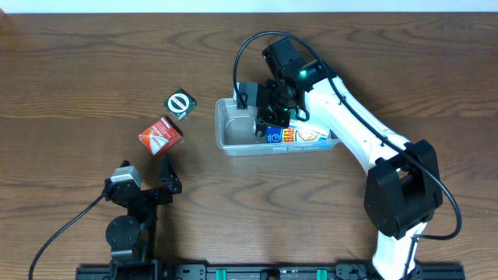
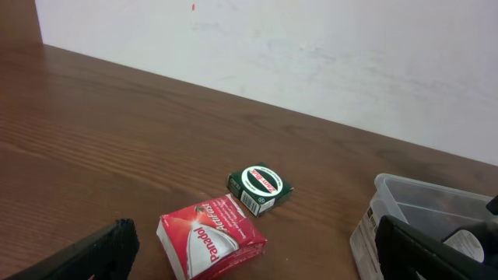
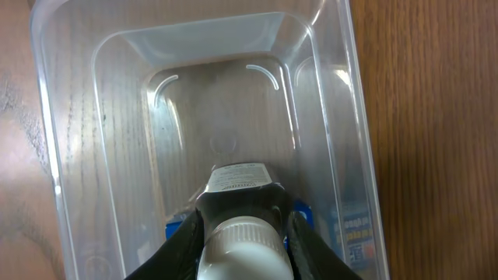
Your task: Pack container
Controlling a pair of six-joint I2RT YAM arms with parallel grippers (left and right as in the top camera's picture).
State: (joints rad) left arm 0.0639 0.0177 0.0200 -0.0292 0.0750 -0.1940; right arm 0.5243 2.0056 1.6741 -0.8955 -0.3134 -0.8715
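White-capped, labelled bottle [image 3: 243, 245]: your right gripper [image 3: 243, 222] is opening around it, over the floor of the clear plastic rectangular tub [image 3: 54, 132]. Overhead, the white arm [image 1: 350, 117] hides that grip but shows a blue-and-orange box [image 1: 286, 137] lying in the tub. Your left gripper [image 1: 166, 173] gapes wide and holds nothing, near the red carton [image 1: 159, 134] and the small green-and-white box [image 1: 180, 104].

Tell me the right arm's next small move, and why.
Probably ease down a touch and open the fingers wider. The right gripper is opening around a white-capped bottle over the bare floor of the container, beside packs already lying inside, so letting go here should land it in the tub.
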